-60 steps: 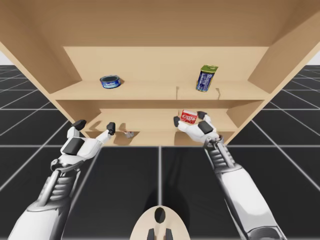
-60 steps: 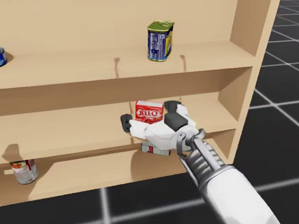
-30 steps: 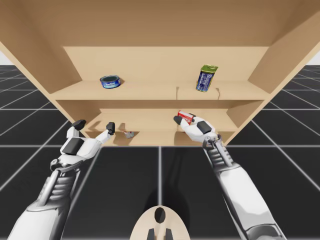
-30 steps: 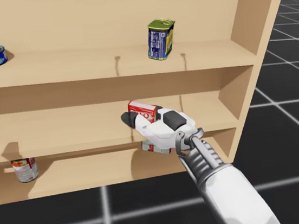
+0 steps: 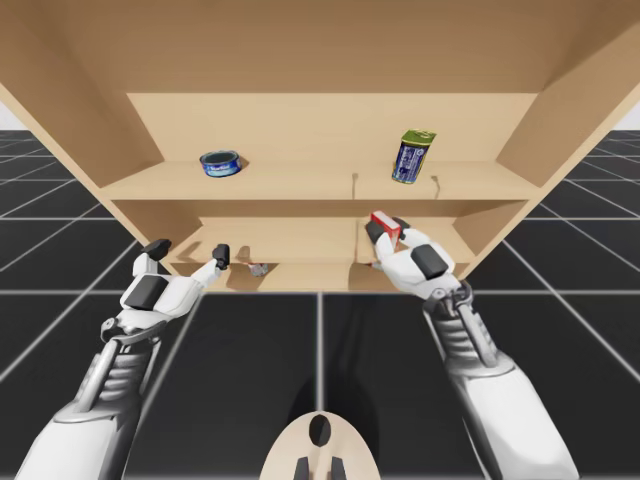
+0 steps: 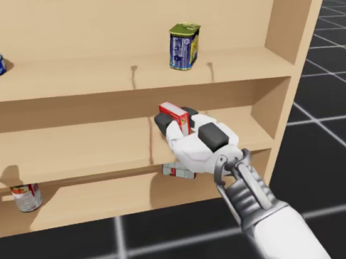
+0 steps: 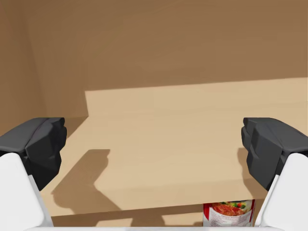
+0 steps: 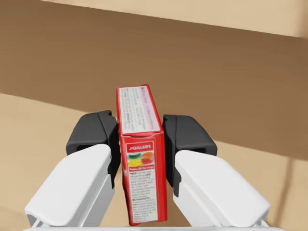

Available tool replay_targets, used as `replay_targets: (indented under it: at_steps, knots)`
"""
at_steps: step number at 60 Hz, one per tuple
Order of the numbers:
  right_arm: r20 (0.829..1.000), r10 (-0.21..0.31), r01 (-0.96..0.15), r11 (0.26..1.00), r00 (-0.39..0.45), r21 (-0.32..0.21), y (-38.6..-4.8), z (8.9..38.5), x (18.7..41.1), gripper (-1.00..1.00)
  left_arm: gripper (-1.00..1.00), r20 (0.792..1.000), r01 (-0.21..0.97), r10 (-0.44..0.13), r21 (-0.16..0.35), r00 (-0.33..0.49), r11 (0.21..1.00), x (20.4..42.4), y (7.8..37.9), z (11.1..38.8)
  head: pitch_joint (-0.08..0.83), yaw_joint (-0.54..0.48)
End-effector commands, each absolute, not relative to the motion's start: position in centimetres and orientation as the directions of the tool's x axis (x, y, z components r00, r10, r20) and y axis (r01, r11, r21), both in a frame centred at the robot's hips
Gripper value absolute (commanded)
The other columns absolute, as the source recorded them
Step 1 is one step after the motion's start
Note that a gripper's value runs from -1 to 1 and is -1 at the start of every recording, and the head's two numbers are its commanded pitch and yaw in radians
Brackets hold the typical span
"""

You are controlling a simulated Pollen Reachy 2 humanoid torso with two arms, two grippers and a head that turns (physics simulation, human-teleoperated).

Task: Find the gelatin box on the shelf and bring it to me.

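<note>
The gelatin box (image 8: 140, 159) is a small red box, held on edge between both fingers of my right gripper (image 8: 139, 139), which is shut on it. In the high view the box (image 5: 384, 222) and right gripper (image 5: 383, 229) hang in front of the middle shelf, right of centre. The head view shows the box (image 6: 172, 115) tilted, sticking out above the white hand of the right gripper (image 6: 175, 120). My left gripper (image 5: 190, 250) stands open at the left end of the middle shelf, with nothing between the fingers of the left gripper (image 7: 154, 149).
The wooden shelf unit (image 5: 300, 185) carries a flat blue can (image 5: 220, 162) at top left and a tall blue-and-yellow can (image 5: 411, 157) at top right. A red-and-white can (image 6: 27, 196) and a small grey box (image 6: 178, 170) lie on the lowest shelf. Black gridded floor lies in front.
My right gripper has rolled, turning the red box from face-on to edge-on, and shifted slightly right and up. The left arm has stayed put.
</note>
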State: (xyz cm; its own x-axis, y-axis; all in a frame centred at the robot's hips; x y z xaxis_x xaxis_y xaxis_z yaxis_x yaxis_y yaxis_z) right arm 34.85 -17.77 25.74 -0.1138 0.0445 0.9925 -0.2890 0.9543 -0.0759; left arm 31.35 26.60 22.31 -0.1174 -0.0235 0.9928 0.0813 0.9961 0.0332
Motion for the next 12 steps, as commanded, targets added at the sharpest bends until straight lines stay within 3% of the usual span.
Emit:
replay_targets:
  at_steps: [1,12]
  knots:
    - [0.982,0.047,-0.271,0.958,-0.185,-0.097,-18.1,27.0,31.7,1.0,-1.0,0.993,0.081,-0.024,0.034,-0.119,0.996,31.3,26.5,22.3,0.432,-0.22]
    - [0.98,0.038,-0.295,0.951,-0.197,-0.096,-18.4,26.7,27.4,1.0,-1.0,0.993,0.081,-0.025,0.035,-0.119,0.996,31.3,26.5,22.3,0.431,-0.23]
